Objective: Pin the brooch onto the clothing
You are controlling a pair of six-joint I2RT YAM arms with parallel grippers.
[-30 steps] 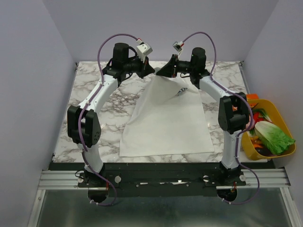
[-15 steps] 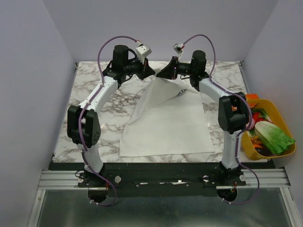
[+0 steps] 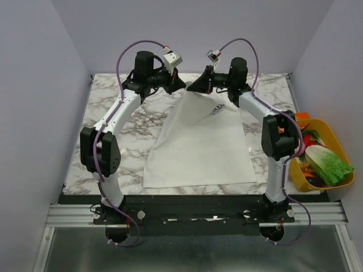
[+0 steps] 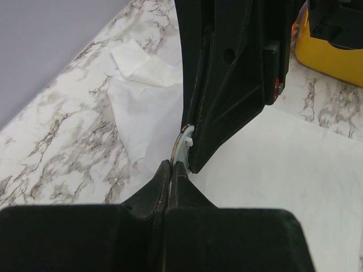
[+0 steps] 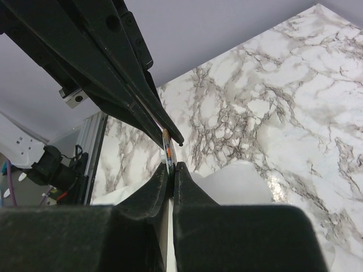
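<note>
- Marble table (image 3: 148, 122) filled the floor of a pale-walled cell, and the shirt (image 3: 198, 147) ran down its middle, far part lifted up to the grippers and near part flat, wide end toward the arm bases.
- Your left gripper (image 3: 181, 85) and right gripper (image 3: 191, 86) met tip to tip near the table's far edge, right where the shirt narrowed to a point.
- You had the brooch (image 4: 181, 146) edge-on between the two sets of tips, raised off the marble.
- From the left wrist, your left fingers (image 4: 148, 192) were pressed together with the brooch's lower rim pinched at their tips. The right gripper's black finger touched the disc from the right.
- From the right wrist, your right fingers (image 5: 193, 192) were likewise closed on the thin disc, and the left gripper's points came down onto its upper rim.
- You could not tell from these views whether any shirt cloth was caught in with the brooch.
- You had the print (image 3: 217, 109) showing on the shirt near the right gripper, on the side toward the bases and apart from the brooch.
- Your basket (image 3: 328, 127) of greens sat off the table's right edge, well apart from both grippers.
</note>
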